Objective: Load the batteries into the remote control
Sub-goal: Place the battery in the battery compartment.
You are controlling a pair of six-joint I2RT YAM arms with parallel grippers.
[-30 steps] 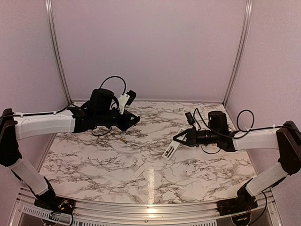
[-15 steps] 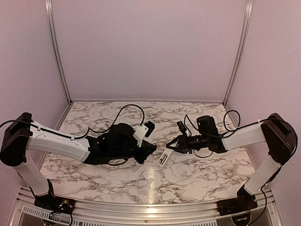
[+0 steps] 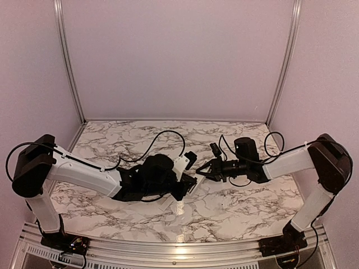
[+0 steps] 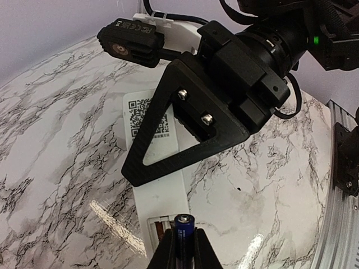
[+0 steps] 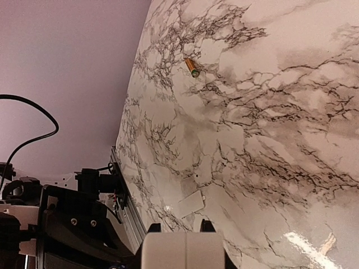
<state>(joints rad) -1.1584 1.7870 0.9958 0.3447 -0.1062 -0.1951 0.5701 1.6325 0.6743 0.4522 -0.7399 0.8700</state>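
The left fingers [image 4: 183,249] pinch a dark battery [image 4: 183,227], its tip poised at the open compartment in the near end of the remote control [image 4: 162,193]. Just beyond, the right fingers [image 5: 180,231] clamp the remote control, label side up, over the table [image 4: 56,140]. Seating the first cell appears to be the step in hand. Next it likely needs easing down and tipping into the recess. Farther off lie the cover plate [image 5: 188,203] and a second battery [image 5: 192,67]. A second ago the left arm was raised far to the left; it has since swung in to the remote.
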